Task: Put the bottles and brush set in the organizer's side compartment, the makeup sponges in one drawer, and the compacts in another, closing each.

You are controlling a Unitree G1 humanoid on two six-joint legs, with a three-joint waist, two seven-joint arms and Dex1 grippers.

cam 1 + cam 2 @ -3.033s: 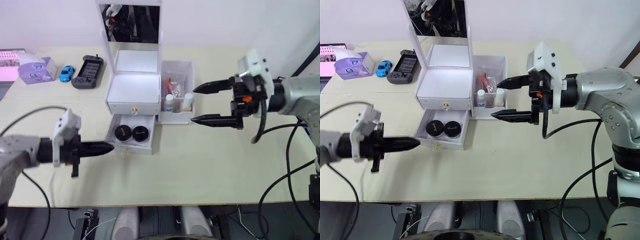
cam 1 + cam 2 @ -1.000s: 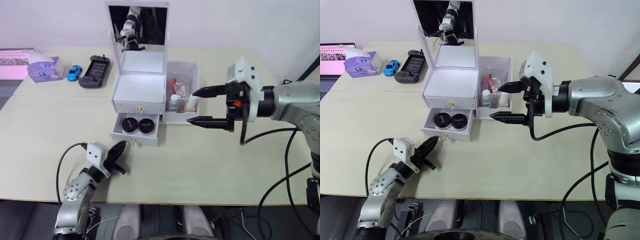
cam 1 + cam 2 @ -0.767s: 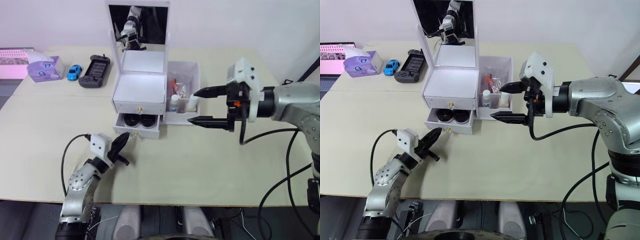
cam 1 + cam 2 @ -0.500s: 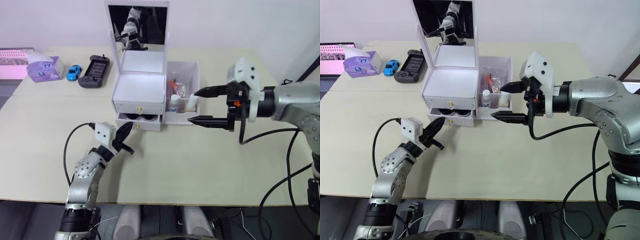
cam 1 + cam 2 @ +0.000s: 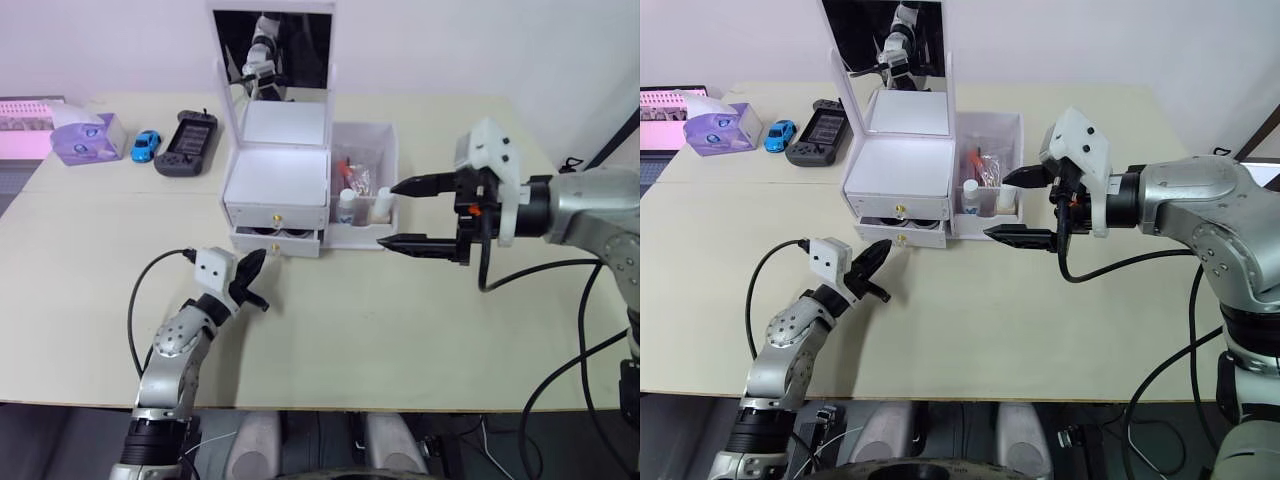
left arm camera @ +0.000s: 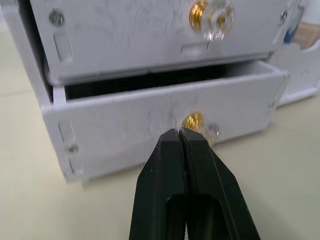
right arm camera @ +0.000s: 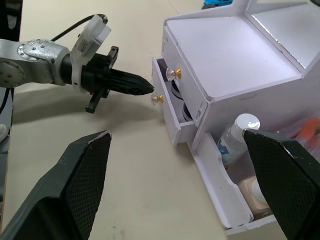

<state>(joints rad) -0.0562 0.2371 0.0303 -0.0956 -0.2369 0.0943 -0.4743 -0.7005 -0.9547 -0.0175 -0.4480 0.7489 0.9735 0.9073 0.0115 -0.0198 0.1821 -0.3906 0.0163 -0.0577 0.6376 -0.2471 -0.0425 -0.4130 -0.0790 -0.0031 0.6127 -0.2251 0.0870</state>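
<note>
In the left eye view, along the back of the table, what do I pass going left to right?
Lilac tissue box → blue toy car → black handheld game console → organizer → its side compartment with the bottles → right hand.

Both arms were silver-grey metal with black cables, each carrying a white boxy wrist camera housing and tapered black fingers [image 5: 250, 266].

Lab, bare table [image 5: 400, 320], trailing cables [image 5: 560, 330]
</note>
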